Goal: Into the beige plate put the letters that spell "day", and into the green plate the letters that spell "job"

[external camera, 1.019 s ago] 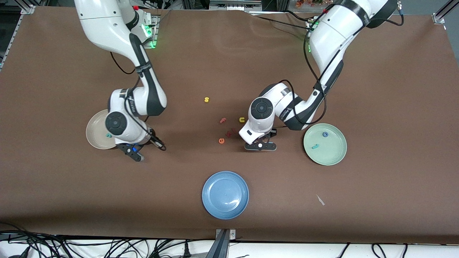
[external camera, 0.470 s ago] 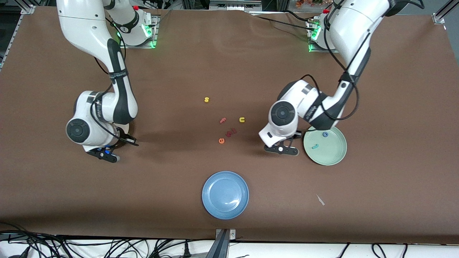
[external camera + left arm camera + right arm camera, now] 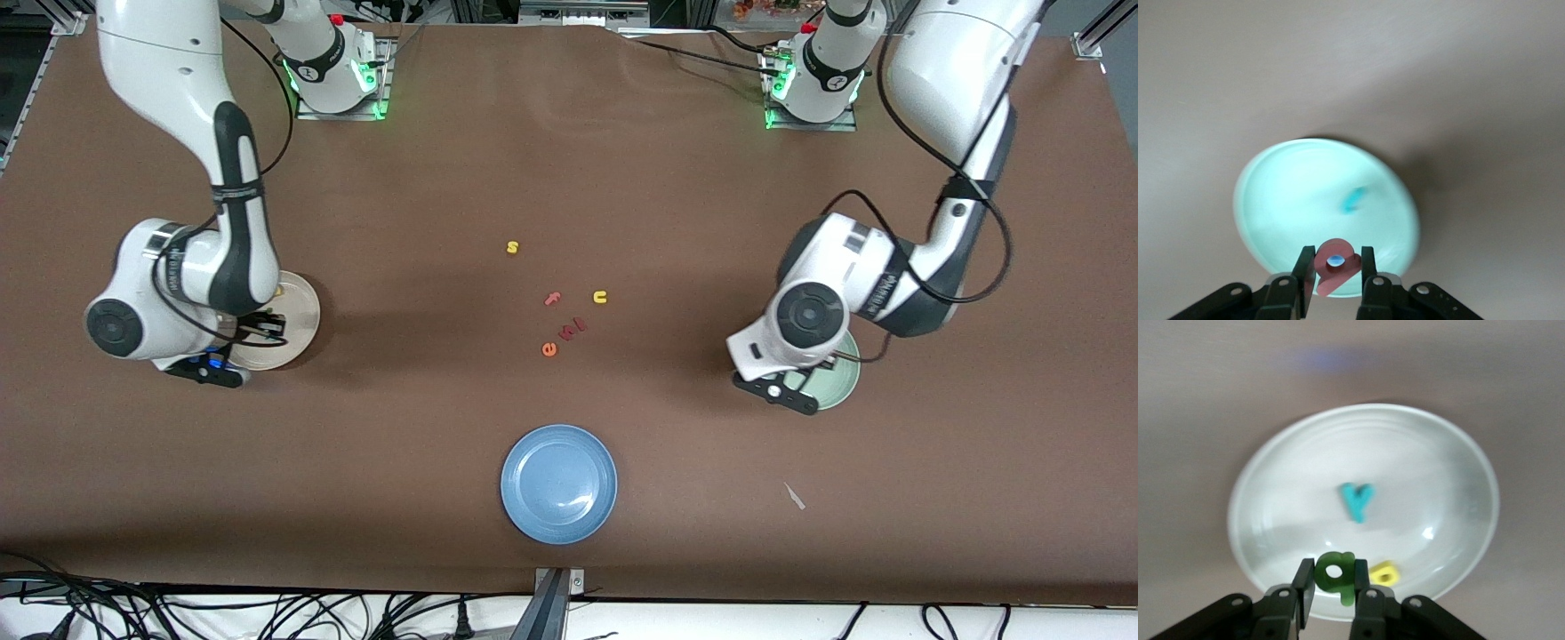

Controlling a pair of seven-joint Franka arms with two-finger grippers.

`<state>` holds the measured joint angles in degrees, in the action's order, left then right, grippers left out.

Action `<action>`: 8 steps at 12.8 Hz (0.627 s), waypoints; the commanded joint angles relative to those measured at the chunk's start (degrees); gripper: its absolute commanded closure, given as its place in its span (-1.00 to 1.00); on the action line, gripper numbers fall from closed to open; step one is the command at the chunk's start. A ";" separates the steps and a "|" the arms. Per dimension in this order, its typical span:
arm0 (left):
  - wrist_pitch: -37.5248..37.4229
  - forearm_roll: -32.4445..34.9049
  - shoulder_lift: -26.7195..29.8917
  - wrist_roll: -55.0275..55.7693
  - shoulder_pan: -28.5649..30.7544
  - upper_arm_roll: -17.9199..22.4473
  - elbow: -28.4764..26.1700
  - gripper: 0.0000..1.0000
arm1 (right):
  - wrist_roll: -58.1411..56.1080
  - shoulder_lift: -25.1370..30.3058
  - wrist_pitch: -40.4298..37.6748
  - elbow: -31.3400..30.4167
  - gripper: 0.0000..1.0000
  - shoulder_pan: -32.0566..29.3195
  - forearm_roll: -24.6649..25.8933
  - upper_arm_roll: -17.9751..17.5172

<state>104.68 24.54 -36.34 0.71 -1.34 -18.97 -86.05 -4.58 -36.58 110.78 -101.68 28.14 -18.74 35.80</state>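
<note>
My right gripper is shut on the dark green d and hangs over the middle of the beige plate. On that plate lie the teal y and the yellow a. My left gripper is shut on the salmon b over the edge of the green plate, where the teal j lies. In the front view the right gripper is by the beige plate and the left gripper by the green plate. The arm hides the blue o there.
A blue plate sits near the table's front edge in the middle. Loose letters lie mid-table: a yellow s, a salmon f, a yellow u, an orange e and dark red pieces. A paper scrap lies nearer the camera than the green plate.
Both arms swung outward, away from the table's middle. The left gripper came over the green plate's edge; the right gripper came over the middle of the beige plate.
</note>
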 commanded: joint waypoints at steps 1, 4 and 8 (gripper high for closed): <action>2.45 1.65 -0.57 -10.61 4.32 -0.45 -1.40 0.82 | -3.33 -0.33 -0.82 0.35 -1.00 -2.92 -2.43 -1.25; 8.07 1.65 -3.82 -13.55 7.41 -0.45 -3.06 0.79 | -3.77 -0.34 -0.82 1.84 -1.00 -2.39 -3.32 -1.34; 16.59 1.74 -4.09 -13.55 9.95 -0.36 -9.21 0.78 | -3.60 -0.16 -3.53 5.08 -1.00 -2.22 -4.28 -3.62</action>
<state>118.21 24.67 -41.56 -12.06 6.57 -18.73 -92.25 -7.65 -36.84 110.21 -98.80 26.12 -21.21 33.04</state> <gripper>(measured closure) 0.714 0.000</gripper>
